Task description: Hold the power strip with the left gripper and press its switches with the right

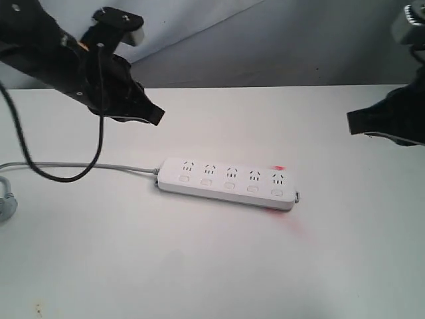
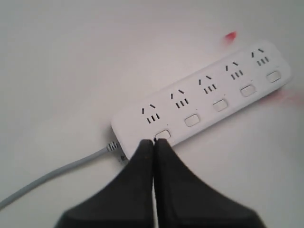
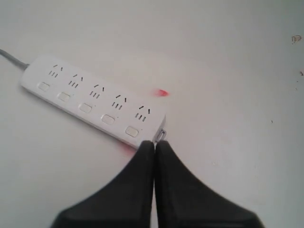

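Note:
The white power strip point(image 1: 227, 184) lies flat in the middle of the white table, five sockets in a row and its grey cord point(image 1: 99, 166) running off to the left. A row of small white switches point(image 1: 229, 185) sits below the sockets. My left gripper point(image 1: 154, 116) hangs shut and empty above and left of the strip's cord end; in its wrist view the left gripper point(image 2: 154, 142) points at the strip point(image 2: 204, 97) near the first switch point(image 2: 162, 134). My right gripper point(image 1: 352, 123) is shut, high to the right; the right gripper point(image 3: 154, 143) hovers off the strip's far end point(image 3: 95, 97).
A red light spot point(image 1: 279, 169) shows beside the strip's right end, with a reddish glow under that end. A black cable loop point(image 1: 60, 173) hangs from the left arm down to the table. A grey plug point(image 1: 5, 199) lies at the left edge.

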